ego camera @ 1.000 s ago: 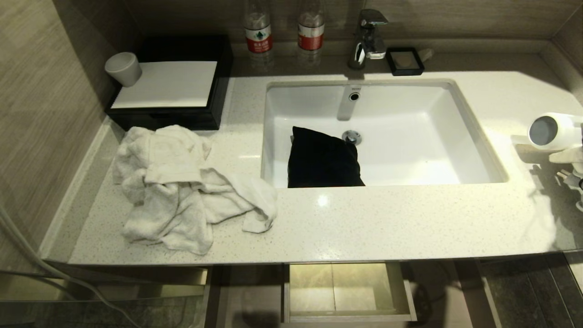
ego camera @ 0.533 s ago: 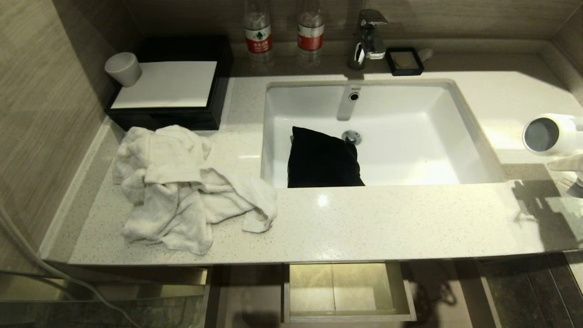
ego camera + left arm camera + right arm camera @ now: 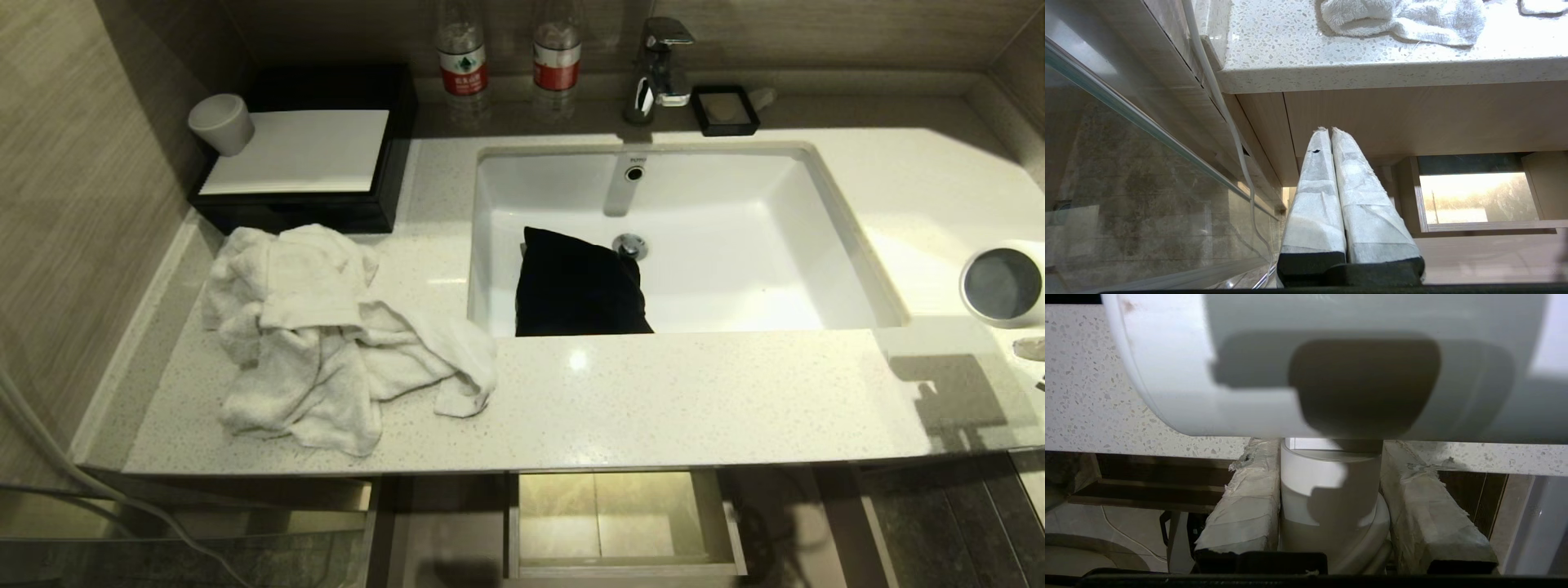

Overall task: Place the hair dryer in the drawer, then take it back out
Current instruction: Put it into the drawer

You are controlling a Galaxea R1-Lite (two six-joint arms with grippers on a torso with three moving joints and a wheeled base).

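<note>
White dryer (image 3: 1331, 371) sits in the right pincer (image 3: 1331, 506), whose two padded fingers (image 3: 1241, 506) pinch the handle from either side, the barrel crossing just above them. In the head view the dryer's grey round end shows at the far right of the bench (image 3: 653, 400), lifted off the stone, with its shadow falling on the near right corner. The drawer (image 3: 624, 563) stands pulled out below the bench's near edge, under the sink (image 3: 849, 245) and well to the left of the dryer. The step in hand looks like the carry to that drawer — so bring the dryer out past the near lip before sinking it, or the barrel may knock the stone. Keep the squeeze on the handle steady; the cord is looped beside it and could snag. The left pincer (image 3: 1331, 130), fingers pressed together, hangs parked beneath the bench's left end — leave it there.
</note>
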